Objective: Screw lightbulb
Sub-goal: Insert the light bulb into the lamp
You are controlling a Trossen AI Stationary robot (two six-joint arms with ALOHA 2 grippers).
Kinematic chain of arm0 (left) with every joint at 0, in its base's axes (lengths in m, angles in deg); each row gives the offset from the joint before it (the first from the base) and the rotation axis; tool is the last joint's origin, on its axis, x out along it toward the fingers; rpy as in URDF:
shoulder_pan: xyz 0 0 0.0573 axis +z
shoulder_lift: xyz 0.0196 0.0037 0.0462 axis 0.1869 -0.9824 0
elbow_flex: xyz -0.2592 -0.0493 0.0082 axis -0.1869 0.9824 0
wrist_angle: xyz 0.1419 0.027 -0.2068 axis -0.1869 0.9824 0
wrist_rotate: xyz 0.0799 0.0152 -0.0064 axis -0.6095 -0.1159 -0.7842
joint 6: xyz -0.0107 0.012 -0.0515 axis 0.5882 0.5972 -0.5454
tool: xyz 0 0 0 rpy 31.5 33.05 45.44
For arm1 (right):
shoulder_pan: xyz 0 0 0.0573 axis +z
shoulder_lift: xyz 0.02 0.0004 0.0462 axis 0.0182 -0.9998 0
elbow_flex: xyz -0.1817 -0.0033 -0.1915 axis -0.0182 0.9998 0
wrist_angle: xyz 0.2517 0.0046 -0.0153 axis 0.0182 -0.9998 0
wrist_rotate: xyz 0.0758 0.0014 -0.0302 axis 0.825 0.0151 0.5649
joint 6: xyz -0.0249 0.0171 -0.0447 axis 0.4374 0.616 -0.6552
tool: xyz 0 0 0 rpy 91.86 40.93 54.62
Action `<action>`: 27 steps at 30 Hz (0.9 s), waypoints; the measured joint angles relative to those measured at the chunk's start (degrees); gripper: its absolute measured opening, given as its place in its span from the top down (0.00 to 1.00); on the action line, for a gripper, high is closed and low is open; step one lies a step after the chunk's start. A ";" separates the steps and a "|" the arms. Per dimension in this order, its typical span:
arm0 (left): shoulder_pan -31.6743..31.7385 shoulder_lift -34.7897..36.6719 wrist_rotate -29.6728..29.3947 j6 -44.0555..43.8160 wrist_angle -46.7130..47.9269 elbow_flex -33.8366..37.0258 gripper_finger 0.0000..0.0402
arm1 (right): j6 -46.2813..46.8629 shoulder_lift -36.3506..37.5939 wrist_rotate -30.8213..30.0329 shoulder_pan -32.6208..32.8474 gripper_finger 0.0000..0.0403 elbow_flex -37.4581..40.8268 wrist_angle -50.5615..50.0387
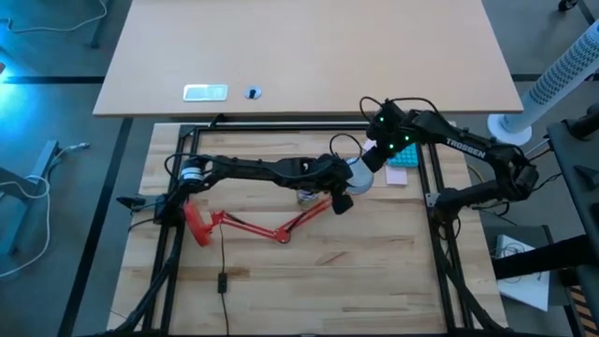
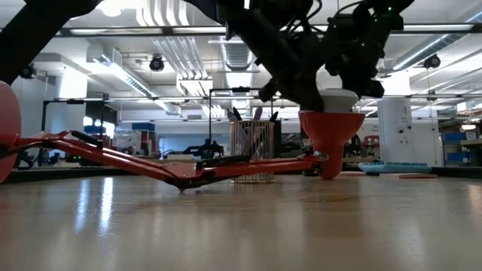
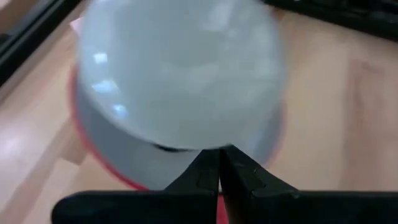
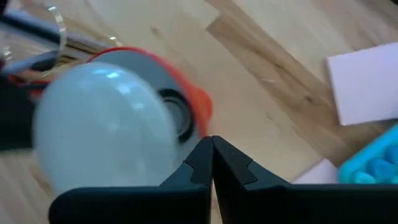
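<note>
Lightbulb [image 4: 102,127] in red shade [image 2: 330,143] — wire pen cup [image 2: 252,150] beside, both jaws shut, empty.

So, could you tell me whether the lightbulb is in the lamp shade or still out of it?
In: the lightbulb sits dome-up in the mouth of the upturned red lamp shade. Whether it is screwed tight, cannot tell.

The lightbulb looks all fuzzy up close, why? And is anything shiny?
In both wrist views the lightbulb looms large, too near the camera, so its edges blur, with small bright glints on the dome. In the low view the table mirrors the ceiling lights, and the red lamp shade stays fairly crisp.
</note>
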 joint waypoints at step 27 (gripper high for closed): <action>3.02 8.45 -0.44 8.60 7.64 1.97 1.00 | 6.96 7.30 -6.00 6.31 1.00 -0.26 -4.50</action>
